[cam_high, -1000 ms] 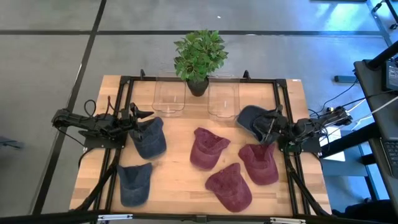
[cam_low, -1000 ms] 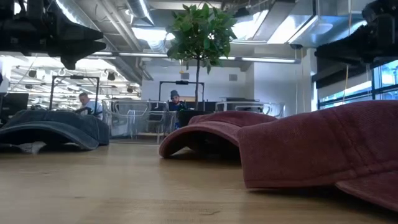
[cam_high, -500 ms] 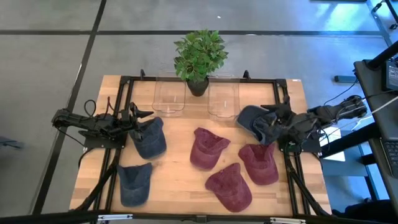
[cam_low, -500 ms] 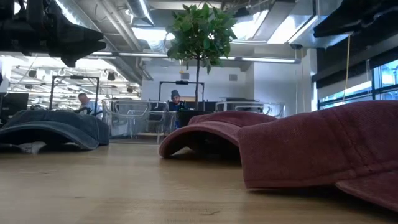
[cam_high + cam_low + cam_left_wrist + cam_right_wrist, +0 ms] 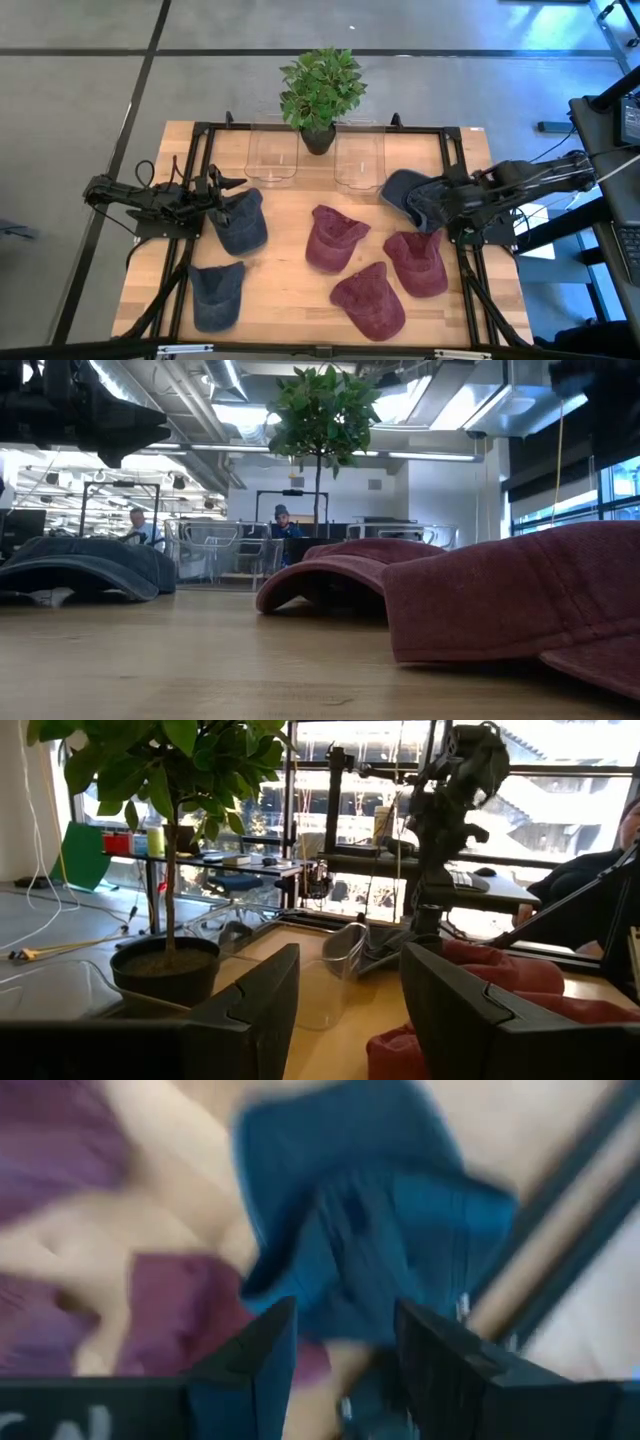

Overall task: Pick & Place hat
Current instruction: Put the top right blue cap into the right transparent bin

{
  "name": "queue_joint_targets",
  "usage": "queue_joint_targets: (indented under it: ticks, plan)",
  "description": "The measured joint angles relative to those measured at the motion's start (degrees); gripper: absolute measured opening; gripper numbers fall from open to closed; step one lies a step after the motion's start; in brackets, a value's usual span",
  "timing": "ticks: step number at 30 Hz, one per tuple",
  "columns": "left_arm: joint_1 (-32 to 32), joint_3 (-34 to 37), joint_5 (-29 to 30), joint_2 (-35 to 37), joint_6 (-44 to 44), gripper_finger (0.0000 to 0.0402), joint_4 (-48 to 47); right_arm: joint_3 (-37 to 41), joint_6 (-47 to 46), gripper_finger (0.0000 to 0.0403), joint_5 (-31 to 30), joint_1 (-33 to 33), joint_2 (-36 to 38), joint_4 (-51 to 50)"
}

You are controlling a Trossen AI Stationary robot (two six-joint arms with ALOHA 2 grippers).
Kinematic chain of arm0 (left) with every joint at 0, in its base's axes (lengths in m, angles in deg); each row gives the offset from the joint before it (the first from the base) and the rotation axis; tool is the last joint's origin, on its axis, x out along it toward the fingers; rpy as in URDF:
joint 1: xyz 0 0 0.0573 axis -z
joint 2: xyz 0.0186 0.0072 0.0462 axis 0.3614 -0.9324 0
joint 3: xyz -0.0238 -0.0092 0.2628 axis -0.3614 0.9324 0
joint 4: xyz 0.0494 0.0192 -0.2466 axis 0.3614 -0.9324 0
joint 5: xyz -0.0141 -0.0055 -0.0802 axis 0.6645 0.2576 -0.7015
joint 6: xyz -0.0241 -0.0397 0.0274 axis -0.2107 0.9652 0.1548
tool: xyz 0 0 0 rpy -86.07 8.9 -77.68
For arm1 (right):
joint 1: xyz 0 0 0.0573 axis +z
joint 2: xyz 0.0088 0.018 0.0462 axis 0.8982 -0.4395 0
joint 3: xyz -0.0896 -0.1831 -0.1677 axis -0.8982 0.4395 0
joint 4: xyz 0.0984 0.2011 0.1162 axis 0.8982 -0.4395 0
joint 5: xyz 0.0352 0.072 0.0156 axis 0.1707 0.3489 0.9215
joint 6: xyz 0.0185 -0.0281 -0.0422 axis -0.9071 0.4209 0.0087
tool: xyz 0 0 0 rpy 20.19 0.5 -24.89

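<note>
Blue hat (image 5: 405, 193) | right gripper (image 5: 437, 203) above it, spread | left gripper (image 5: 222, 193) spread, waiting

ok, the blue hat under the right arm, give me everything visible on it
The blue hat is a dark denim-looking cap, soft and crumpled rather than holding its shape. It lies on the wooden table at the right rear, beside the right clear bin and just behind a maroon hat. The right gripper is over its right edge, fingers apart in the wrist view; whether they touch the fabric can't be told. That view is blurred, showing folded blue cloth beside maroon hats on the table.
</note>
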Motion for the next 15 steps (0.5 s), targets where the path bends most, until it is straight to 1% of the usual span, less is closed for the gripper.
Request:
queue_joint_targets:
  ticks: [2, 4, 9, 15]
  plan:
    - [0.0, 0.0, 0.1, 0.0, 0.0, 0.0171, 0.0, 2.0, 0.8, 0.0170, 4.0, -1.7, -0.8, 0.1]
    - [0.0, 0.0, 0.1, 0.0, 0.0, 0.0171, 0.0, 4.1, 2.2, 0.0170, 6.4, -3.4, -1.7, 0.3]
    - [0.0, 0.0, 0.1, 0.0, 0.0, 0.0171, 0.0, 8.1, 3.7, 0.0170, 7.3, -6.8, -4.9, 1.6]
    - [0.0, 0.0, 0.1, 0.0, 0.0, 0.0171, 0.0, 8.9, 11.3, 0.0172, 8.3, -11.5, -9.3, 3.5]
